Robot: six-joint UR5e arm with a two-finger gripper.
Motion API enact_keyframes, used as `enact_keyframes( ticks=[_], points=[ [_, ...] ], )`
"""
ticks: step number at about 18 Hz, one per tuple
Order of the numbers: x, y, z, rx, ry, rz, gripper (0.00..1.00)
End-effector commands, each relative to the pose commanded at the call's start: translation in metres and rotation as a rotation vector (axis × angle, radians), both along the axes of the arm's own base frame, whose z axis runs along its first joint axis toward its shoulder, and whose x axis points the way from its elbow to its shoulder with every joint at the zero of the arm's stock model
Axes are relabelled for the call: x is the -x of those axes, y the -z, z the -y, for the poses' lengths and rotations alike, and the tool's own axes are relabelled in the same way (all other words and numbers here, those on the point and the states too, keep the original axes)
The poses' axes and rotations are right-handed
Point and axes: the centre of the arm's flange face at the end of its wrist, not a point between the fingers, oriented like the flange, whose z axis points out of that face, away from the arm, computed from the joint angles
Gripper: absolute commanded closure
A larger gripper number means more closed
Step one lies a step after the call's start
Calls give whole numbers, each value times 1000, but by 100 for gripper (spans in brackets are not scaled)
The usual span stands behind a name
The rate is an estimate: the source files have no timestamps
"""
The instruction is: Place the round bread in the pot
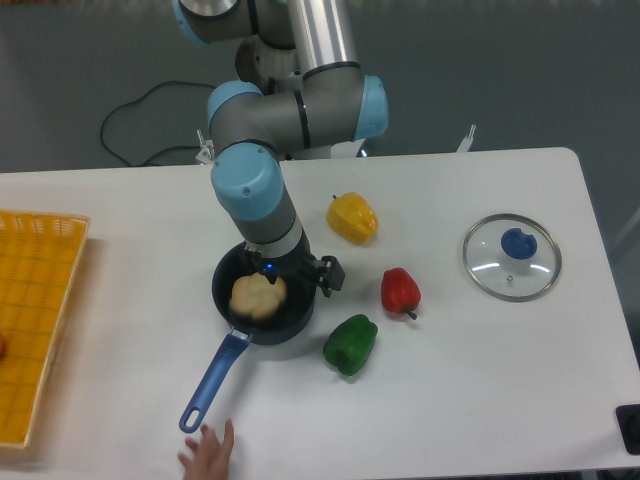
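Observation:
The round bread (258,296), a pale tan lumpy bun, lies flat inside the pot (224,309), a dark round saucepan with a long blue handle pointing to the lower left. My gripper (312,278) hangs over the pot's right rim, just right of the bread. It holds nothing and looks open; one black finger (329,273) sticks out past the rim, and the other is mostly hidden under the wrist.
A yellow pepper (353,218), a red pepper (400,291) and a green pepper (350,343) lie right of the pot. A glass lid with a blue knob (511,256) is at far right, an orange basket (30,320) at far left. A human hand (206,451) reaches in at the bottom edge.

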Motion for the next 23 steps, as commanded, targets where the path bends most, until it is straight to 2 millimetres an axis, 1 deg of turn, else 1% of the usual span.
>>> enact_keyframes(
  ticks=[2, 4, 7, 10, 12, 15, 17, 18, 20, 23],
  points=[
    [10, -3, 4, 1, 45, 4, 0],
    [26, -12, 8, -31, 79, 21, 0],
    [55, -30, 16, -77, 94, 18, 0],
    [83, -37, 31, -85, 135, 14, 0],
    [100, -38, 45, -74, 180, 17, 0],
    [124, -37, 68, -58, 181, 23, 0],
    [134, -34, 79, -38, 213, 38, 0],
    [141, -33, 89, -25, 248, 50, 0],
    [151, -28, 99, 0, 337, 68, 0],
    [167, -24, 116, 5, 396, 81, 0]
  ],
)
